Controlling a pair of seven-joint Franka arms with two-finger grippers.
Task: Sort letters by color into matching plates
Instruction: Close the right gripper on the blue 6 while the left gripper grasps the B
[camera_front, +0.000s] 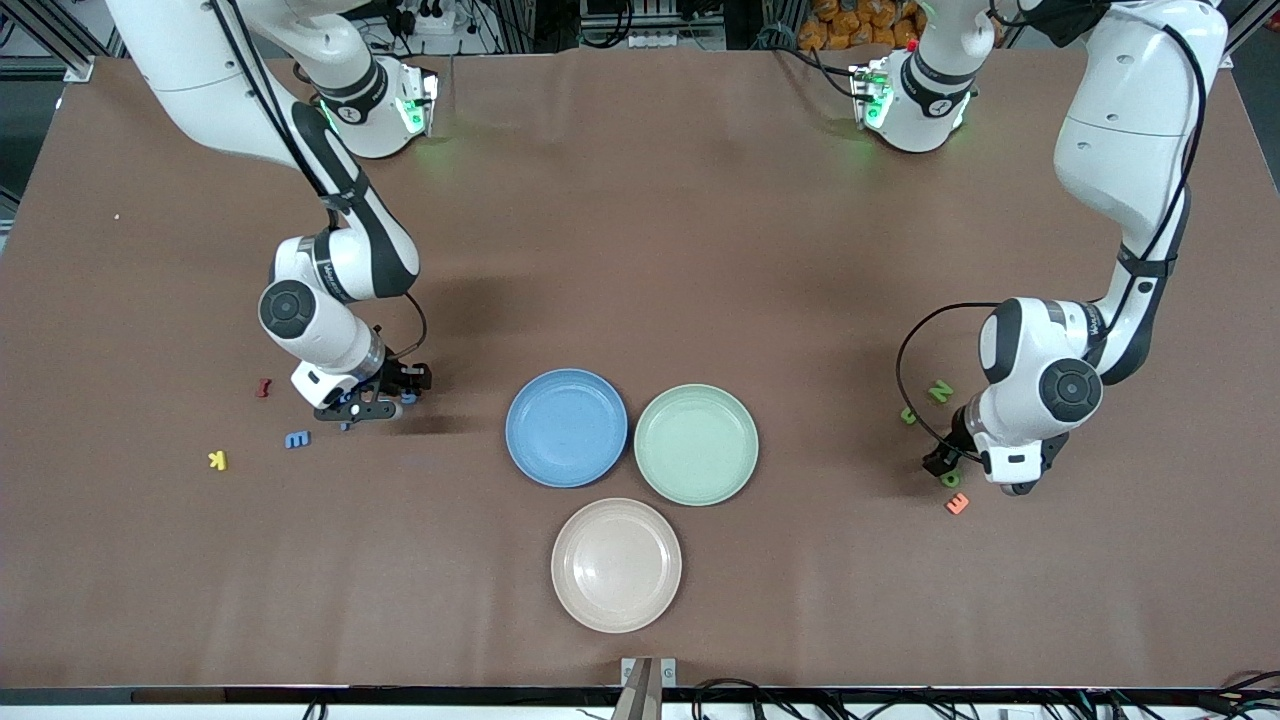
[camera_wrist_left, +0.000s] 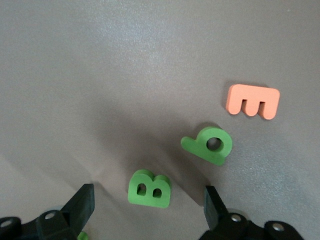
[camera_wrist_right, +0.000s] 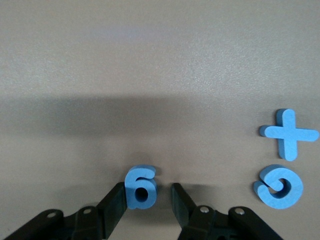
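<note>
My right gripper (camera_wrist_right: 147, 200) pinches a small blue number (camera_wrist_right: 140, 186), probably a 6, at nine o'clock from the blue plate (camera_front: 566, 428). My left gripper (camera_wrist_left: 150, 207) hangs released over the green B (camera_wrist_left: 149, 188). Next: lift, carry to that plate.

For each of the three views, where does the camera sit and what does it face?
Front view: high across the table, facing both arms and three plates.
Left wrist view: on the left arm, looking down at green B between its open left tool.
Right wrist view: on the right arm, looking down; right tool around a blue number.
Shared: orange E.
</note>
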